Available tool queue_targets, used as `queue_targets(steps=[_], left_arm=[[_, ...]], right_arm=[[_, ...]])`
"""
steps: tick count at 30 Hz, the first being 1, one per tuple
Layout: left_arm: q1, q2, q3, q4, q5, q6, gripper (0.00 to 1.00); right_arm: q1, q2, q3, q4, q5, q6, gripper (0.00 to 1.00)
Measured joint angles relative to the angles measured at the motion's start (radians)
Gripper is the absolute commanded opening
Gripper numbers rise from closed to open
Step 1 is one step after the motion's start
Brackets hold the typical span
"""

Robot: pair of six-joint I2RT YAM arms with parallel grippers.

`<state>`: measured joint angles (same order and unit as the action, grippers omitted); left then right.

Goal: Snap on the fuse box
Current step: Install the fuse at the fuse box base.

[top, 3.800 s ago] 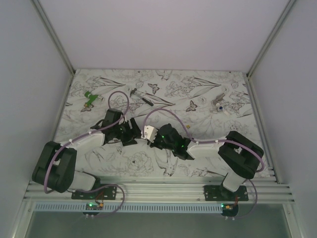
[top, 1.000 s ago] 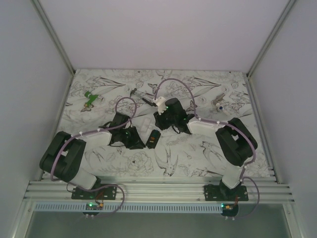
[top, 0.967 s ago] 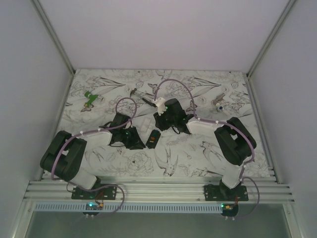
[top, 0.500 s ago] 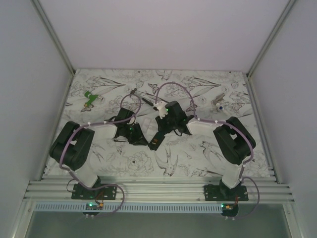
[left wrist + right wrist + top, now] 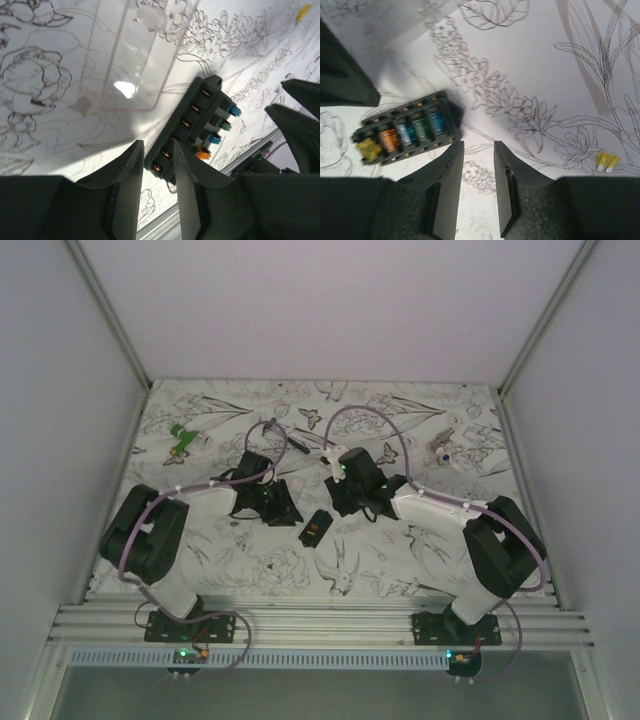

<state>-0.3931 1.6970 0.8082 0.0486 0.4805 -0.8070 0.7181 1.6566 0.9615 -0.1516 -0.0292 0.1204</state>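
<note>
Black fuse box (image 5: 316, 530) let go at table (image 5: 400, 570) centre; left gripper (image 5: 157, 150), right gripper (image 5: 477, 147) withdrawn, part-open, empty; clear cover (image 5: 132, 60) beside, unsnapped.

Your flower-printed table (image 5: 420, 540) carries the fuse box (image 5: 316, 529) near centre, a clear cover (image 5: 131, 60) just beside it, a green piece (image 5: 181, 440) far left, and a loose yellow fuse (image 5: 608, 161).

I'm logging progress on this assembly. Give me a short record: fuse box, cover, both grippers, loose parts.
fuse box: lying on the table, fuses exposed, uncovered
clear cover: flat on the table beside the box, not snapped on
left gripper: open, empty, over the box's end
right gripper: open, empty, near the box
loose yellow fuse: on the table, away from the box
</note>
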Motion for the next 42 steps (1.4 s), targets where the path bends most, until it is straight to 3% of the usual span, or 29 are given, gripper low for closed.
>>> queue_targets(steps=[8, 17, 25, 42], left_arm=[[0.014, -0.208, -0.053, -0.074, -0.09, 0.047, 0.59], [0.119, -0.388, -0.132, -0.162, -0.169, 0.101, 0.77], [0.182, -0.407, -0.172, -0.193, -0.199, 0.119, 0.82], [0.212, -0.407, -0.185, -0.204, -0.211, 0.127, 0.83]], right_arm=[[0.167, -0.032, 0.164, -0.232, 0.05, -0.031, 0.37], [0.261, 0.047, 0.331, -0.416, 0.056, -0.057, 0.36], [0.296, 0.157, 0.373, -0.475, 0.059, -0.064, 0.32], [0.301, 0.234, 0.406, -0.484, 0.073, -0.083, 0.25]])
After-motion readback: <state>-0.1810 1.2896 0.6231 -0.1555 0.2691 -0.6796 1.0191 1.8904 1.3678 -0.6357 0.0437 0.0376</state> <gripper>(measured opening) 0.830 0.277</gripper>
